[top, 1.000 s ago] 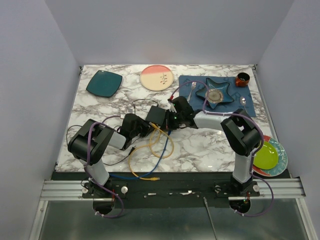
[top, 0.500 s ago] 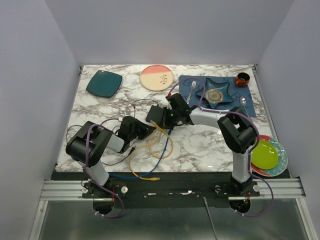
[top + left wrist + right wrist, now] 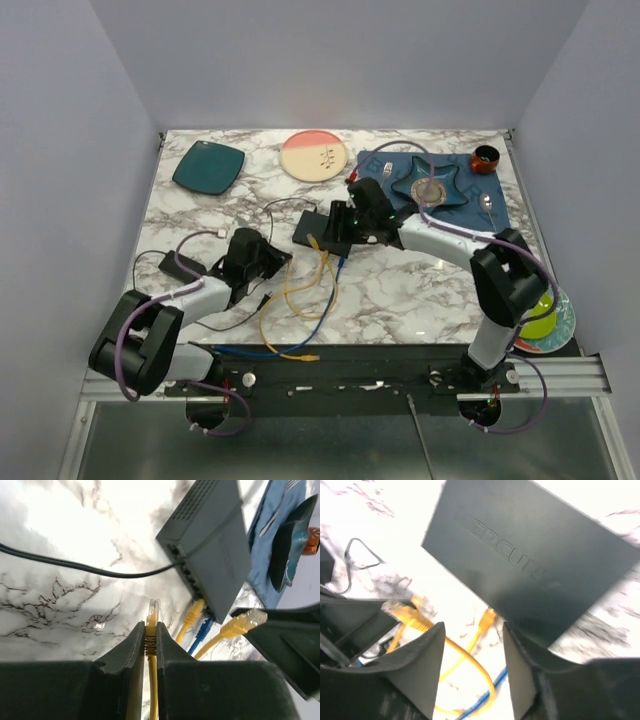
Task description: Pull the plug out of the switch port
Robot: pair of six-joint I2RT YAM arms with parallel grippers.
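Note:
The black switch (image 3: pixel 316 228) (image 3: pixel 215 540) (image 3: pixel 520 565) lies mid-table. My left gripper (image 3: pixel 278 260) (image 3: pixel 151 630) is shut on a yellow plug (image 3: pixel 152 617) that is out of the switch, its clear tip pointing at the port row a short way off. One yellow plug (image 3: pixel 192 616) (image 3: pixel 487 617) and a blue plug (image 3: pixel 202 630) sit in the ports. My right gripper (image 3: pixel 342 228) (image 3: pixel 473 630) hovers open over the switch's near edge, nothing between its fingers. A second loose yellow plug (image 3: pixel 246 622) (image 3: pixel 400 611) hangs beside its finger.
Yellow and blue cables (image 3: pixel 300 295) loop toward the front edge. A power brick (image 3: pixel 180 265) with a thin black cord lies left. At the back are a teal plate (image 3: pixel 208 166), a pink plate (image 3: pixel 313 155) and a blue mat (image 3: pixel 500 205) with a star dish (image 3: pixel 432 185). Green plates (image 3: pixel 540 310) are right.
My right gripper has opened and shifted back toward the mat. The left arm has moved a little up and to the left, still pinching its yellow plug.

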